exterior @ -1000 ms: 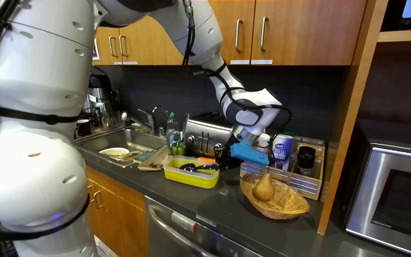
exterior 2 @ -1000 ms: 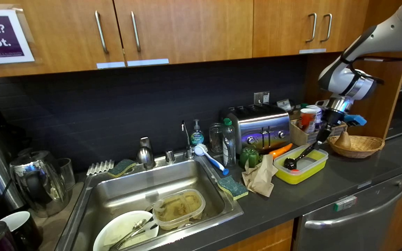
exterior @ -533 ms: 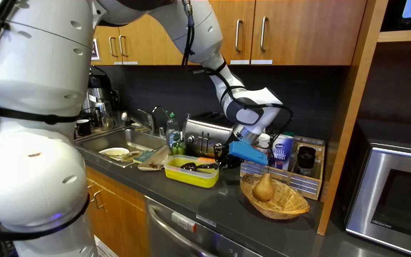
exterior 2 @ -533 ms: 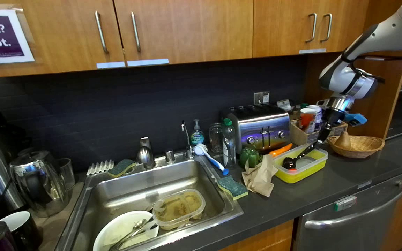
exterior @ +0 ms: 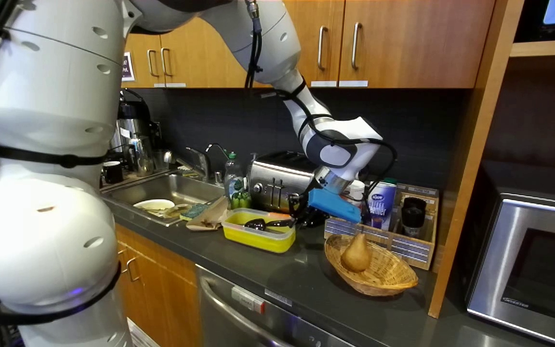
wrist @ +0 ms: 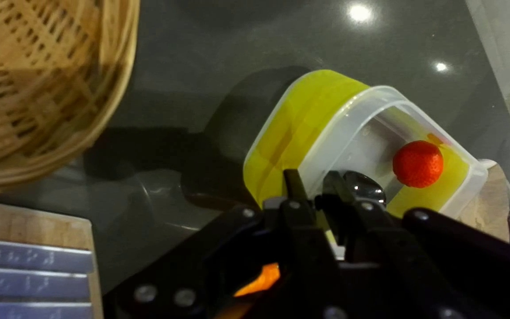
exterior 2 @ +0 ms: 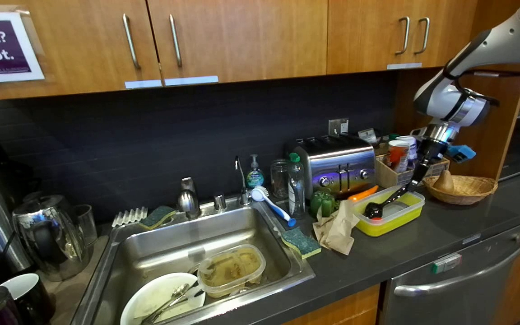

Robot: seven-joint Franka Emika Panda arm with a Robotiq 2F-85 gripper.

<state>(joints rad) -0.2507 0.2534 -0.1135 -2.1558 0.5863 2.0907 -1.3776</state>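
Observation:
My gripper [wrist: 313,186] is shut on the handle of a black ladle [exterior 2: 373,210]; it also shows in an exterior view [exterior: 297,217]. The handle slants down and the bowl sits inside a yellow container [exterior 2: 393,225] with a pale rim. Part of the bowl [wrist: 365,188] shows past my fingers in the wrist view; the handle is mostly hidden there. A red round, textured item [wrist: 418,164] lies in the container. My fingers are over the container's end nearest the wicker basket [exterior: 393,272]. A brown pear [exterior: 356,254] rests in the basket.
A toaster [exterior 2: 341,167] stands behind the container. An orange carrot [exterior 2: 363,194], a green pepper [exterior 2: 323,203] and brown paper [exterior 2: 336,228] lie near it. A wooden organizer [exterior: 415,250] stands behind the basket. A sink [exterior 2: 165,225] holds dishes. A wooden side panel rises beside the basket.
The ladle and the yellow container have shifted slightly toward the back of the counter. The ladle's bowl has moved a little toward the sink side. The gripper keeps its hold.

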